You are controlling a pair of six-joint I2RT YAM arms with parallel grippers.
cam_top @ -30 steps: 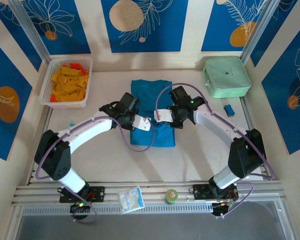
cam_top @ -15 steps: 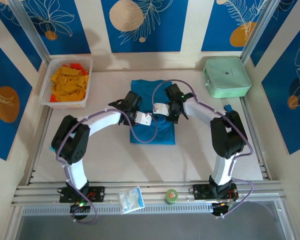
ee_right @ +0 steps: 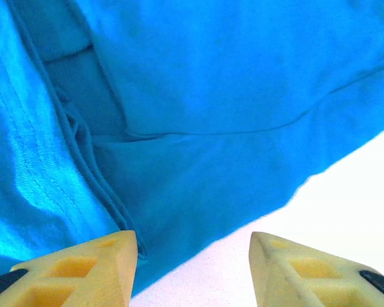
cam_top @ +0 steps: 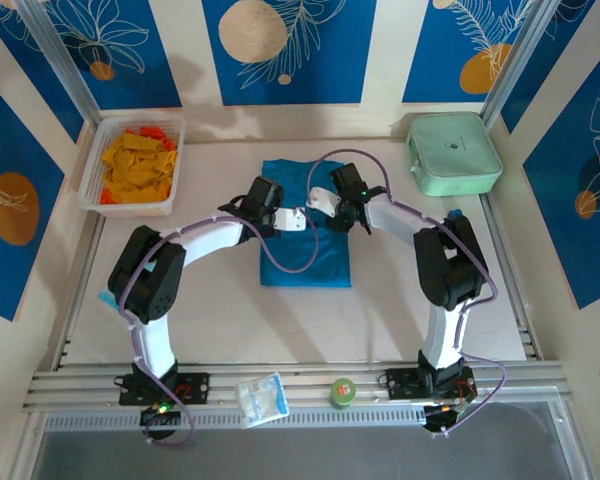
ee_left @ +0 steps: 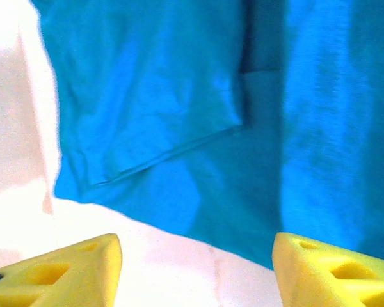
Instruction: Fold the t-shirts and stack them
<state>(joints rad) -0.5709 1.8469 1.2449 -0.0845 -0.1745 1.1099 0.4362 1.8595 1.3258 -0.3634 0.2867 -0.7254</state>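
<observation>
One teal-blue t-shirt (cam_top: 320,262) lies folded into a tall rectangle in the middle of the table. Both grippers hover over its far half. My left gripper (cam_top: 291,219) is open above the shirt's left part. In the left wrist view its yellow fingers (ee_left: 64,268) stand wide apart with nothing between them, over the cloth (ee_left: 179,96) and its edge on the white table. My right gripper (cam_top: 323,200) is open too. Its fingers (ee_right: 77,272) frame a folded edge and seams of the shirt (ee_right: 211,96), with no cloth pinched.
A white basket (cam_top: 90,178) of orange and yellow pieces stands at the back left. A mint-green case (cam_top: 452,153) sits at the back right, with a small blue object (cam_top: 458,217) near it. A clear packet (cam_top: 260,397) and a green roll (cam_top: 342,391) lie on the front rail.
Both grippers were shut and now stand open. Both have moved toward the back of the table over the shirt, and the arms have stretched out farther.
</observation>
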